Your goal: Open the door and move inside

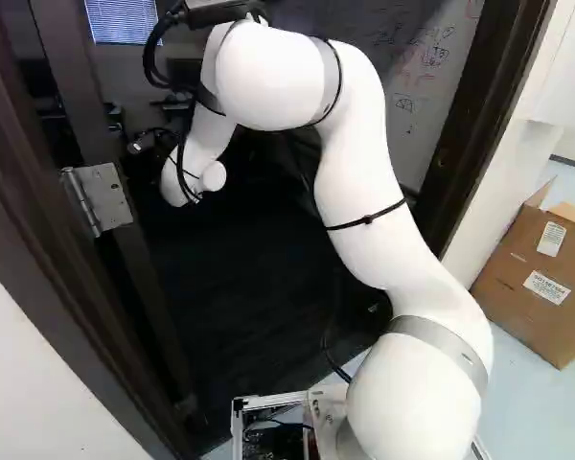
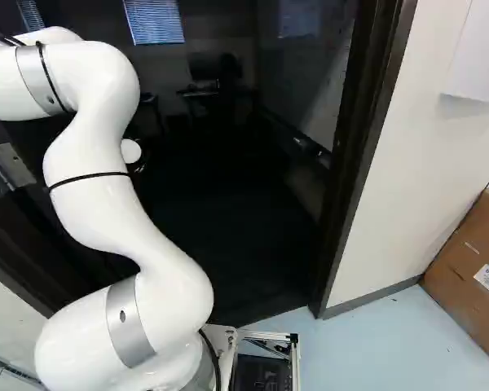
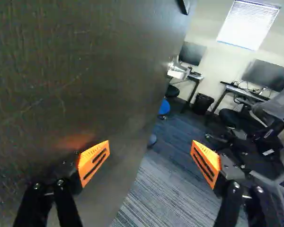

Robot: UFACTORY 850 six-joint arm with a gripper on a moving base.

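Note:
The dark door (image 3: 80, 71) stands open into the room; its face fills one side of the wrist view. Its metal handle (image 3: 178, 69) is ahead of the gripper, near the door's free edge. In the left base view the door's hinge side (image 1: 75, 67) is left of the arm, with a metal hinge (image 1: 105, 195). The gripper (image 3: 150, 153) is open with nothing between its fingers; one orange pad (image 3: 93, 162) is close to the door's face, the other is over carpet. I cannot make out the gripper in the base views, where my arm reaches through the doorway.
The right door post (image 2: 365, 138) stands beside a white wall (image 2: 424, 138). A cardboard box (image 1: 541, 278) rests on the floor at the right. Inside are desks with monitors (image 3: 192, 53), a black bin (image 3: 202, 104), a grey chair (image 3: 276, 109) and a whiteboard (image 1: 426, 86).

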